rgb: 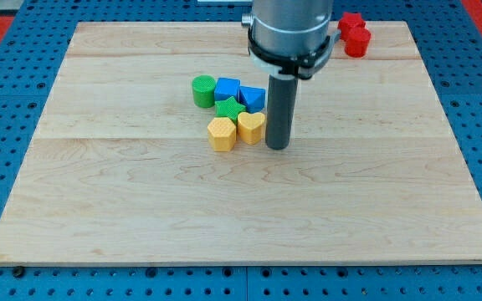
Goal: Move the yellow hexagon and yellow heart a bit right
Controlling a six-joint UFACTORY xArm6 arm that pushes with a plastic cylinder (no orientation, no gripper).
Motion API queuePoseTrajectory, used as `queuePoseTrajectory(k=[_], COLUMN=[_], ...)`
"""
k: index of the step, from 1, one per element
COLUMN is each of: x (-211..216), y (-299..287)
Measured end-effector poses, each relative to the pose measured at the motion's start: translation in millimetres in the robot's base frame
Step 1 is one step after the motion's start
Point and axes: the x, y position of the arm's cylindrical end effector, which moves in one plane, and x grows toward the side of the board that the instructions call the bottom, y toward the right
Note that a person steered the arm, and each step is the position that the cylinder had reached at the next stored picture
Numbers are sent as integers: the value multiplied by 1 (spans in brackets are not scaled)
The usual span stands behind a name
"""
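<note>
The yellow hexagon [221,133] lies near the middle of the wooden board [141,192]. The yellow heart [251,127] lies right beside it on its right, touching or nearly touching. My tip [278,146] stands just to the right of the yellow heart, close to its right side; I cannot tell if it touches. The rod rises from the tip to the arm's grey body [291,29] at the view's top.
A green block [229,108] sits just above the two yellow blocks. A green cylinder [203,90] and two blue blocks [227,89] [252,98] lie above that. Two red blocks [355,35] lie at the board's top right.
</note>
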Motion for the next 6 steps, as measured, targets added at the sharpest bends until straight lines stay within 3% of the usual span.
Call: queuePoseTrajectory(k=[1,3,6], x=[31,28,-23], y=[-19,-158,-129])
